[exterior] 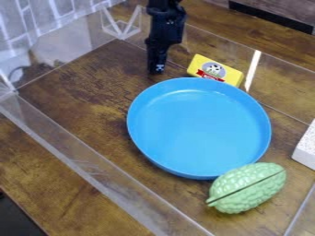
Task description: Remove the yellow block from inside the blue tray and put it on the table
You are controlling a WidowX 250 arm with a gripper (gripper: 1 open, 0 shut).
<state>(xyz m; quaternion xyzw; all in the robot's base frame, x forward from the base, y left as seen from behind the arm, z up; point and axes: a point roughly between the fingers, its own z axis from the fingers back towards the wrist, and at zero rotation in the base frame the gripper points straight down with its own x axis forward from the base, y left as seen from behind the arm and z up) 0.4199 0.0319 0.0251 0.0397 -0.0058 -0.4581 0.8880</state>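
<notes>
The yellow block [215,69], flat with a cartoon picture on top, lies on the dark wood table [87,111] just beyond the far rim of the blue tray [200,125]. Nothing lies inside the tray. My black gripper [157,67] points straight down to the left of the block, its tip low over the table. Its fingers are together with nothing between them, and a small gap separates them from the block.
A bumpy green gourd [246,187] rests against the tray's near right rim. A white object [307,146] shows at the right edge. Clear plastic walls [74,147] enclose the work area at the left and front.
</notes>
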